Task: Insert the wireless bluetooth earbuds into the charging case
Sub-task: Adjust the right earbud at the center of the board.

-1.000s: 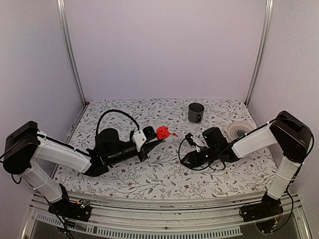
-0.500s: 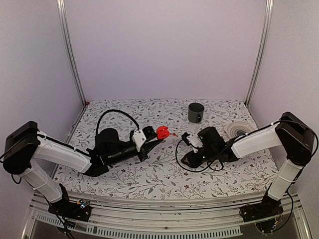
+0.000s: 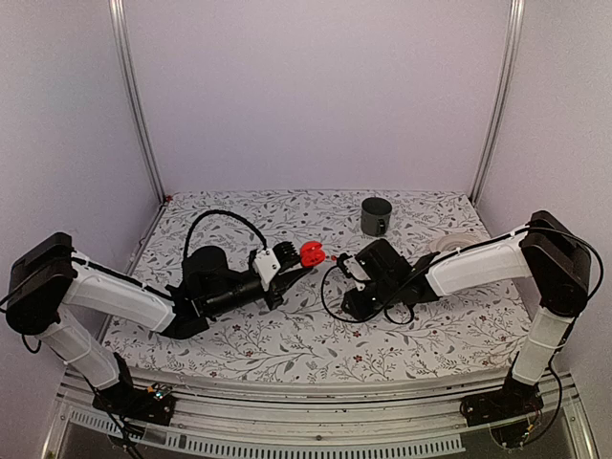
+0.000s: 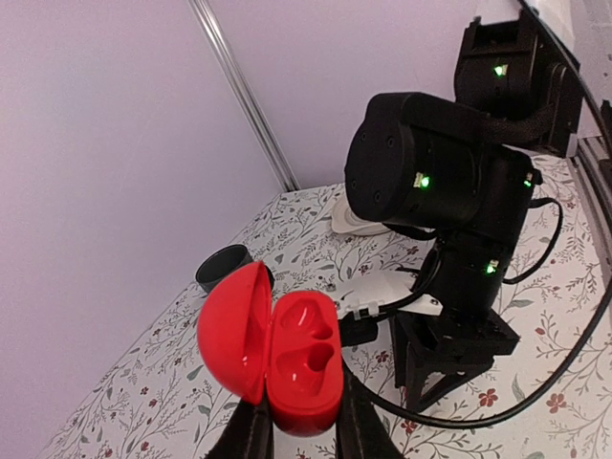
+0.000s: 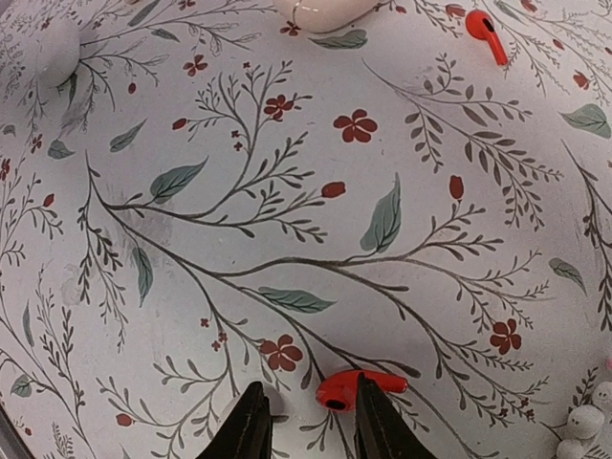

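Observation:
The charging case (image 4: 301,363) is red, not cream, with its lid open and two empty hollows showing. My left gripper (image 4: 301,430) is shut on its lower body and holds it above the table; it also shows in the top view (image 3: 311,253). My right gripper (image 5: 306,421) is open and low over the table. One red earbud (image 5: 335,390) lies on the cloth, its head between my fingers and its stem under the right finger (image 5: 373,421). A second red earbud (image 5: 488,33) lies far off at the top right.
A cream-white rounded object (image 5: 320,10) lies at the top edge of the right wrist view. A grey mug (image 3: 375,216) stands at the back. A white round roll (image 3: 459,247) sits at the right. My right arm (image 3: 378,273) is close to the held case.
My right arm has moved left across the table, toward the held red case. My left arm and the case have not moved.

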Available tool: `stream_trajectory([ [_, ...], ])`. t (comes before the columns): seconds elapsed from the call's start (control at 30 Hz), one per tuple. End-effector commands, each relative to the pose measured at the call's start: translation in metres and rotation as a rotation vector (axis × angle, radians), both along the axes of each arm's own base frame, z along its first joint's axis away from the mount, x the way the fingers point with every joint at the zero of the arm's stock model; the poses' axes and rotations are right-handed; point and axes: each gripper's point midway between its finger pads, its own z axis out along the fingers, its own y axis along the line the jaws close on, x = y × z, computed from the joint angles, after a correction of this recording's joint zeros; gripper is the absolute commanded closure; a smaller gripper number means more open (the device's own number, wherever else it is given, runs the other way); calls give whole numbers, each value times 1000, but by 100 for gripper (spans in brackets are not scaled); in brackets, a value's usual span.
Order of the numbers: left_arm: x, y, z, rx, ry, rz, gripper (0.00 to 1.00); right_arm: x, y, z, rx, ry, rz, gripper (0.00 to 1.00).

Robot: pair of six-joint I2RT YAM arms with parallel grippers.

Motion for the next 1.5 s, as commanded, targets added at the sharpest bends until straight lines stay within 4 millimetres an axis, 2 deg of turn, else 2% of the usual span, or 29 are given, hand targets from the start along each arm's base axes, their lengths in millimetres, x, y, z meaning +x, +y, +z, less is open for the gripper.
stream_trajectory([
  [0.0,4,5,9,-28,-20,11,100,1,-13,-5,-80,69,-104,68],
  [0.13,3,5,9,-34,-15,10,100,0,-10,1,-97,117,-123,67],
  [0.3,3,5,9,-38,-13,9,100,-1,-9,-5,-163,188,-133,67],
  [0.43,3,5,10,-38,-14,11,100,2,-5,-2,-179,213,-151,67],
  [1.0,3,5,8,-38,-10,12,100,5,-6,-14,-206,219,-156,69],
  [1.47,4,5,8,-35,-11,15,100,4,-7,-23,-231,234,-154,76],
])
